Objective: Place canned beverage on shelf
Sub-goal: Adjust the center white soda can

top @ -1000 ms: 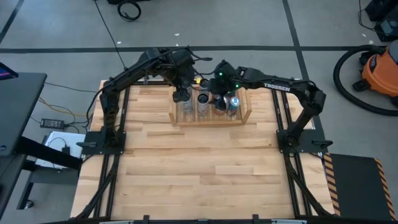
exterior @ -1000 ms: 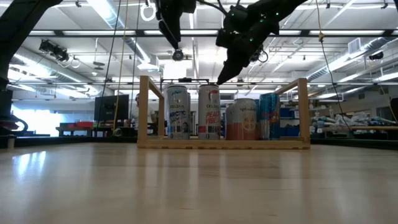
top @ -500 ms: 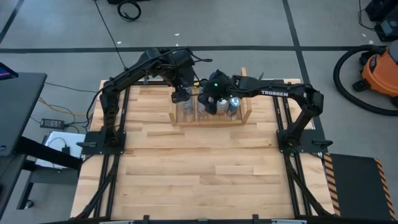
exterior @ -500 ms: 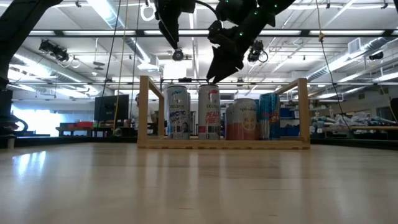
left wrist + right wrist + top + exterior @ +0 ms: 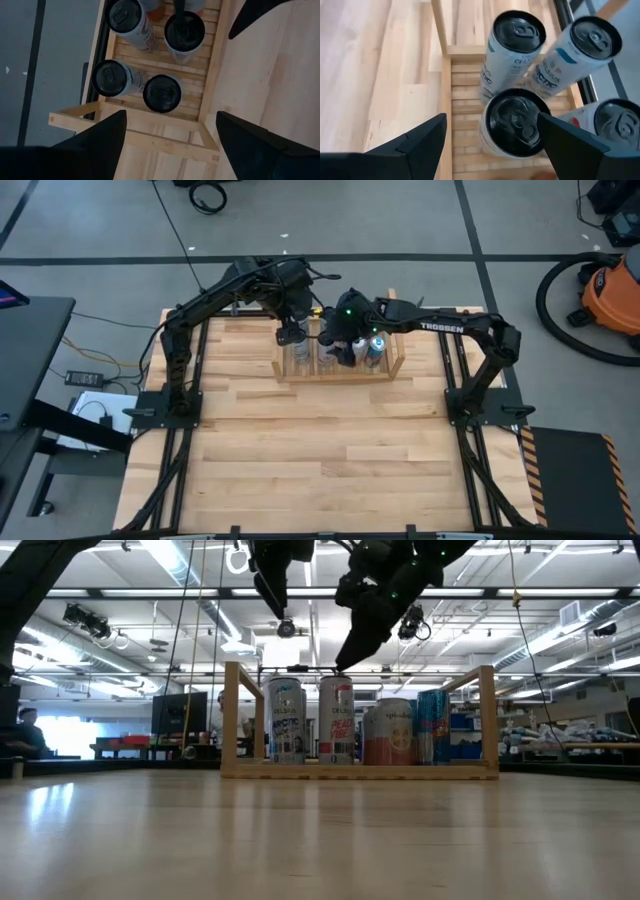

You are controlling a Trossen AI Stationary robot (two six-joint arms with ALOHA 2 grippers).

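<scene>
The light wooden shelf stands at the table's far middle, with several upright cans on its slatted base. In the low view the cans stand in a row between the two side boards. My left gripper hangs open above the shelf's left end; a dark-topped can stands below it. My right gripper is open above the shelf's middle, over a white can with a black top. Neither gripper holds anything.
The wide wooden tabletop stretches from the shelf to the near edge. An orange vacuum with a hose stands on the floor at the far right. The arm bases stand at the table's left and right sides.
My right gripper has gone toward the table's left edge above the shelf, from over the right cans to over the middle cans. The cans and the shelf have stayed where they were.
</scene>
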